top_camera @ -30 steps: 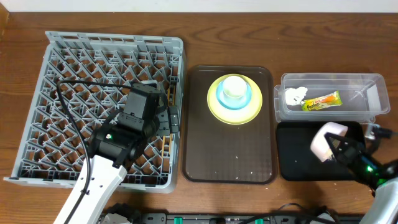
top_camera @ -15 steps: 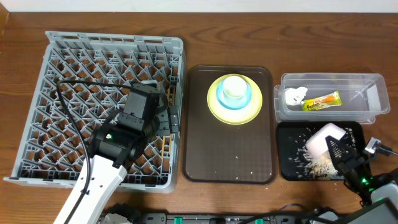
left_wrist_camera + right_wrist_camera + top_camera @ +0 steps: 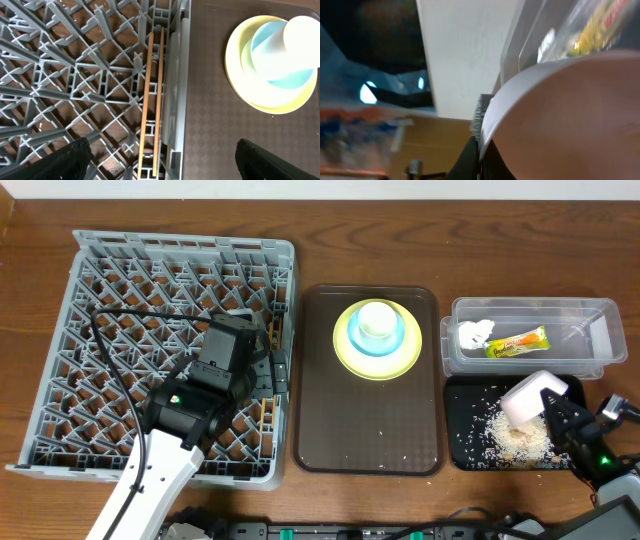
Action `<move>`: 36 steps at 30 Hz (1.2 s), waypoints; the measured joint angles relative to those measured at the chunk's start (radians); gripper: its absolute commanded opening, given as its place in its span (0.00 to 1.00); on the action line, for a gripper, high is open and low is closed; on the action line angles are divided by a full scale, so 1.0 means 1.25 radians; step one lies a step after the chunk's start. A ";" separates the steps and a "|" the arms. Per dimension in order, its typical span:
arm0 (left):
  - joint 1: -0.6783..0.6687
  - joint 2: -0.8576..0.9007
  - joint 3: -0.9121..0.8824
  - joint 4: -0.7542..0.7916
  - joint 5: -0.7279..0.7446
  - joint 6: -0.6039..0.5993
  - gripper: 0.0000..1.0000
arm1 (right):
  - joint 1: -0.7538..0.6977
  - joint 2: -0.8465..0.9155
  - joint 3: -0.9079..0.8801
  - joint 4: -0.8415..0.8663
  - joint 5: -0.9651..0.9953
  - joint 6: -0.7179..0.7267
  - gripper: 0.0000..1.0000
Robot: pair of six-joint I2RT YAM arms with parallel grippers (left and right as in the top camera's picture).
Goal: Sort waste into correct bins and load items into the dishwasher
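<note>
**Over the black tray: white bowl tipped, rack far to the left**

Over the black tray at the desk's right end, the right jaws are closed on the white bowl. The bowl hangs tilted, mouth toward the tray. The right wrist view is blurred, so a pinch on the bowl's rim looks likely rather than certain. A heap of rice-like scraps lies on the tray just below the bowl, with strays around it.

The bowl's next place is judged to be the grey dish rack. The rack lies well apart on the robot's left, with the brown serving tray between it and the bowl. The left jaws stand wide open and empty over the rack's right edge. The left arm is therefore much nearer the rack, while the right arm holds the bowl.

Counted:
- Two chopsticks lie side by side in the rack, their long axis along its right wall.
- One yellow-green plate, one light blue bowl and one pale cup sit stacked on the serving tray.
- One clear tub holds one crumpled napkin and one snack wrapper.
- The bins number two, and there is one rack.
</note>
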 measured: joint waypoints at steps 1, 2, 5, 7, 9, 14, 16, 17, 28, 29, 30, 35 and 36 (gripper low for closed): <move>0.000 0.000 0.000 0.000 0.000 0.000 0.93 | 0.000 -0.001 -0.001 0.008 0.000 0.022 0.01; 0.000 0.000 0.000 0.000 0.000 0.000 0.93 | 0.000 -0.004 -0.001 0.024 -0.001 0.049 0.01; 0.000 0.000 0.000 0.000 0.000 0.000 0.93 | 0.000 -0.013 -0.001 0.035 -0.002 0.094 0.01; 0.000 0.000 0.000 0.000 0.000 0.000 0.93 | 0.000 -0.017 -0.001 0.052 -0.004 0.117 0.01; 0.000 0.000 0.000 0.000 0.000 0.000 0.93 | 0.000 -0.021 -0.001 0.054 -0.005 0.144 0.01; 0.000 0.000 0.000 0.000 0.000 0.000 0.93 | 0.002 -0.038 -0.001 0.123 -0.005 0.193 0.01; 0.000 0.000 0.000 0.000 0.000 0.000 0.93 | 0.008 -0.056 -0.001 0.167 -0.005 0.224 0.01; 0.000 0.000 0.000 0.000 0.000 0.000 0.93 | 0.010 -0.071 -0.001 0.194 -0.005 0.245 0.01; 0.000 0.000 0.000 0.000 0.000 0.000 0.93 | 0.126 -0.271 0.014 1.106 -0.019 0.847 0.01; 0.000 0.000 0.000 0.000 0.000 0.000 0.93 | 0.139 -0.275 0.019 1.206 -0.020 0.930 0.02; 0.000 0.000 0.000 0.000 0.000 0.000 0.93 | 0.150 -0.280 0.029 1.270 -0.020 1.010 0.02; 0.000 0.000 0.000 0.000 0.000 0.000 0.93 | 0.196 -0.281 0.069 1.320 -0.020 1.237 0.01; 0.000 0.000 0.000 -0.001 0.000 0.000 0.93 | 0.207 -0.279 0.073 1.313 -0.020 1.262 0.02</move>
